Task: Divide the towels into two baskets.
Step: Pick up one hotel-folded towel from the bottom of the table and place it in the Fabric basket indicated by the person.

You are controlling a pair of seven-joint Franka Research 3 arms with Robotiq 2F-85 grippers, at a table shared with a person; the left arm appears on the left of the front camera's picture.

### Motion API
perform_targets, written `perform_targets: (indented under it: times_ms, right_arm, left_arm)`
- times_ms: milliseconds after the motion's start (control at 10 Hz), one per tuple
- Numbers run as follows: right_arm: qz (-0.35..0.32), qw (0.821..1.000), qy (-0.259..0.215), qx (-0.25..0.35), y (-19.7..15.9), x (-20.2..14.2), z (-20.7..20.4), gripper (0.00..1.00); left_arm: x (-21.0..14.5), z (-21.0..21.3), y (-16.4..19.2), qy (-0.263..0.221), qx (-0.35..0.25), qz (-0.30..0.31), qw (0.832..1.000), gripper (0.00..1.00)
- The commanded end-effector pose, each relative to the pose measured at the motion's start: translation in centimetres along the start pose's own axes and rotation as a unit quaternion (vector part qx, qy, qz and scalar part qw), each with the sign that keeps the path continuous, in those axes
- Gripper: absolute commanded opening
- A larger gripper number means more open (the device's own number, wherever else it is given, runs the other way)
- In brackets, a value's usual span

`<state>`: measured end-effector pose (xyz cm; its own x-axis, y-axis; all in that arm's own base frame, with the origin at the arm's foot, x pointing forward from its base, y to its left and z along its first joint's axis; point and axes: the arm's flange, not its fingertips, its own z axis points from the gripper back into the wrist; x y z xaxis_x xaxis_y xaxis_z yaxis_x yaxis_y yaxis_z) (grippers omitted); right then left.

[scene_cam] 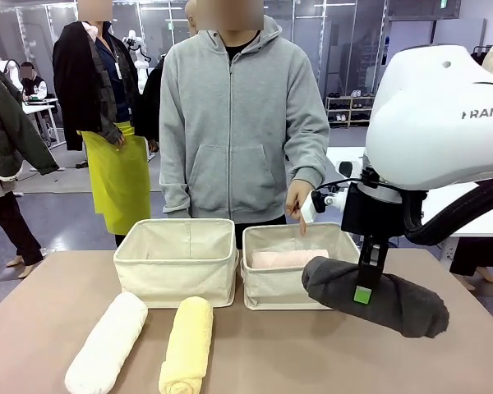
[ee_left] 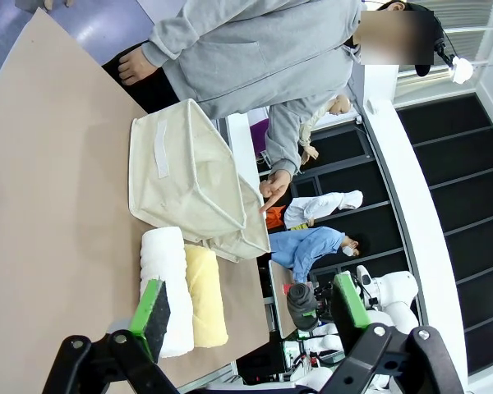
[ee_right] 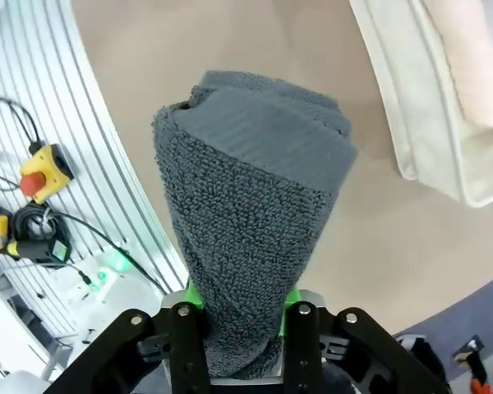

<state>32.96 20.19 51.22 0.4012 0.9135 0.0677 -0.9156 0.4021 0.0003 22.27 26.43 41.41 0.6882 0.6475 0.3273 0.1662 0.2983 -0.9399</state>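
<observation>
White terry, rolled into a long cylinder, lies on the brown table [scene_cam: 33, 328] at near left: the white towel [scene_cam: 107, 343], with the pale yellow rolled towel [scene_cam: 186, 345] just beside it. Neither is in a basket. In the left wrist view the left gripper [ee_left: 252, 305] is held off to the side of them, jaws apart and empty.

Behind them stand the two cream canvas baskets. The left basket [scene_cam: 174, 275] looks empty; the right basket [scene_cam: 271, 289] holds the pale pink rolled towel [scene_cam: 287, 258]. The person's hand [scene_cam: 297, 201] points a finger down over its far rim.

At right, the right gripper [scene_cam: 366, 287] is clamped on the dark grey rolled towel [scene_cam: 398, 302], which is clear of the table by that basket's near corner.

The roll's free ends droop, so one may snag the soft rim, buckling or shoving the basket. The roll may also loosen in the pinch. A quick lowering could meet the pointing finger.
</observation>
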Motion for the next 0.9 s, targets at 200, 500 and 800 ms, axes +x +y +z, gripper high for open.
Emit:
perform_targets:
  times_ms: [200, 500, 800]
  right_arm:
    - [-0.017, 1.000, -0.001, 0.006, -0.5, 0.0, -0.4, 0.37]
    - [0.098, 0.993, 0.015, -0.059, -5.2, 5.6, 1.3, 0.37]
    - [0.162, 0.983, 0.023, -0.081, -10.6, 11.1, 1.8, 0.37]
  left_arm:
    - [0.0, 0.3, -0.3, 0.001, -0.006, -0.004, 1.000, 1.00]
    - [0.0, 0.3, -0.3, 0.001, -0.006, -0.004, 1.000, 1.00]
    - [0.0, 0.3, -0.3, 0.001, -0.006, -0.004, 1.000, 1.00]
